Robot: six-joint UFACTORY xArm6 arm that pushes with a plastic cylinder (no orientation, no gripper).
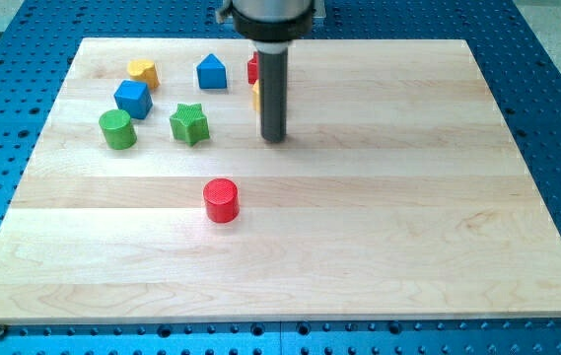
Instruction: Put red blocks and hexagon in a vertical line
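Note:
A red cylinder (221,200) stands alone near the middle of the wooden board (408,197). A second red block (252,69) shows only as a sliver behind my rod at the view's top; its shape is hidden. A yellow block (256,96) just below it is also mostly hidden by the rod. Another yellow block, a heart, sits at the top left. My tip (274,137) rests on the board, up and to the right of the red cylinder, just below the hidden red and yellow blocks.
A blue house-shaped block (211,72) sits at the top, left of the rod. A blue cube (133,99), a green cylinder (116,129) and a green star (189,123) cluster at the upper left. Blue perforated table surrounds the board.

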